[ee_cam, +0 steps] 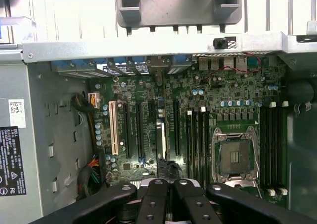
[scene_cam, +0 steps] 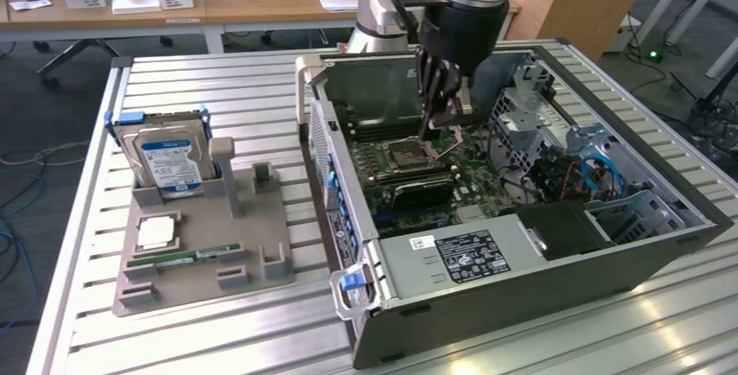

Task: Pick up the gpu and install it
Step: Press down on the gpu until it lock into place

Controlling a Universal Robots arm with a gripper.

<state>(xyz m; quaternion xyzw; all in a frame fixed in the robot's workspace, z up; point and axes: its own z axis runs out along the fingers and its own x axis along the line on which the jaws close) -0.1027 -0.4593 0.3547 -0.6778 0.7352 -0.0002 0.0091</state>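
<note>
The gpu (scene_cam: pixel 413 189) stands on edge in a slot of the motherboard (scene_cam: pixel 461 168) inside the open computer case (scene_cam: pixel 507 254), its black shroud showing. In the wrist view the gpu (ee_cam: pixel 161 140) appears edge-on between the long black slots, in line with the rear bracket openings. My gripper (scene_cam: pixel 443 129) hangs above the board, higher than the card, and is shut. Its black fingers (ee_cam: pixel 153 201) meet just over the card's end, with nothing visible between them. They do not touch the card.
A grey holder (scene_cam: pixel 202 254) sits on the slatted table at the exterior view's left, with a blue-labelled hard drive (scene_cam: pixel 168 163), a processor chip (scene_cam: pixel 155 232) and a memory stick (scene_cam: pixel 185 257). The CPU socket (ee_cam: pixel 234 157) lies open beside the gripper. Case walls and drive cages (scene_cam: pixel 554 142) surround the board.
</note>
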